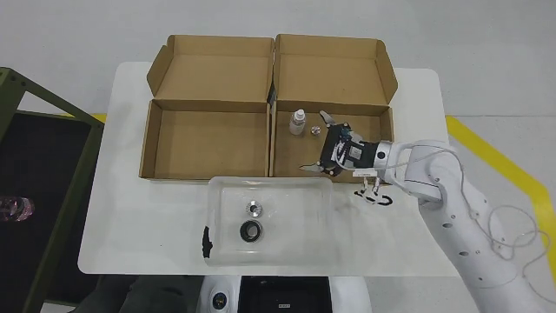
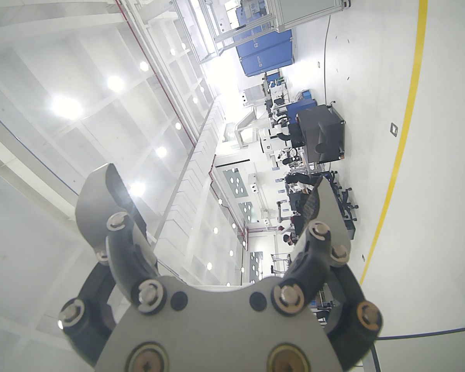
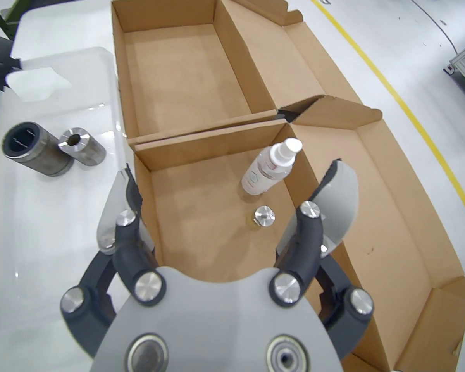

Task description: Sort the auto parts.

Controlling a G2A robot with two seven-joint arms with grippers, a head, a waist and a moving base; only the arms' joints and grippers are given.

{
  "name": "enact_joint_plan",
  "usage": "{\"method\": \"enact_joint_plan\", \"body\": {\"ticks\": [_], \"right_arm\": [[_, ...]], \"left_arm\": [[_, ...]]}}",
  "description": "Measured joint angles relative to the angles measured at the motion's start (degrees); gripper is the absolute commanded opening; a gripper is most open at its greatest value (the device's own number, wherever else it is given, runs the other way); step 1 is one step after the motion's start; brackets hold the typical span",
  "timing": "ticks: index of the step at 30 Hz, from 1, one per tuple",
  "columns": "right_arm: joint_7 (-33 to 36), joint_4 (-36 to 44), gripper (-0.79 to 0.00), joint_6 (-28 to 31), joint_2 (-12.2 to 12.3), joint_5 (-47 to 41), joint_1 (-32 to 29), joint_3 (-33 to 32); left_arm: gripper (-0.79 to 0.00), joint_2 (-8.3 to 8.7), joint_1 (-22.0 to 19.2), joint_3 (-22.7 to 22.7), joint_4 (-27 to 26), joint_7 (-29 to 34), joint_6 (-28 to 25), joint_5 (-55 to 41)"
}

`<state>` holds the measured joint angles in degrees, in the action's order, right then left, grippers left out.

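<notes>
My right gripper [image 1: 314,142] [image 3: 230,170] hangs open over the near end of the right cardboard box [image 1: 373,128] [image 3: 201,214], holding nothing. In that box stand a white spray bottle [image 1: 297,122] [image 3: 269,172] and a small silver fitting [image 1: 316,129] [image 3: 264,215] just ahead of the fingers. A clear plastic bin [image 1: 217,196] [image 3: 54,210] in front of the boxes holds a dark sleeve [image 1: 252,230] [image 3: 33,148] and a silver cylinder [image 1: 253,208] [image 3: 81,145], side by side. My left gripper [image 2: 215,178] points up at the hall ceiling, open, with nothing between its fingers.
The left cardboard box [image 1: 208,143] [image 3: 178,71] has a bare floor; both boxes' lids lie open toward the table's far edge. A dark object [image 1: 207,245] sits at the bin's near left corner. A green cart [image 1: 35,139] stands left of the table.
</notes>
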<state>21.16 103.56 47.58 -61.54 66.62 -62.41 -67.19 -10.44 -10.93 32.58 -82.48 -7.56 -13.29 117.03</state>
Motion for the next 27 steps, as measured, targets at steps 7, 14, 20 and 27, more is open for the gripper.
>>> {"method": "enact_joint_plan", "body": {"ticks": [7,14,20,27], "right_arm": [[-1.5,5.3,0.0,1.2,0.3,-2.8,-4.0,0.4],[0.4,8.7,0.0,-0.7,0.3,-2.7,-6.4,3.2],[1.6,9.6,0.0,-3.1,-0.1,-2.0,-7.5,7.3],[-0.7,9.6,0.0,-1.8,-0.5,4.0,-6.9,10.9]], "left_arm": [[0.0,0.0,0.0,0.0,0.0,0.0,0.0,0.0],[0.0,0.0,0.0,0.0,0.0,0.0,0.0,0.0],[0.0,0.0,0.0,0.0,0.0,0.0,0.0,0.0],[0.0,0.0,0.0,0.0,0.0,0.0,0.0,0.0]]}}
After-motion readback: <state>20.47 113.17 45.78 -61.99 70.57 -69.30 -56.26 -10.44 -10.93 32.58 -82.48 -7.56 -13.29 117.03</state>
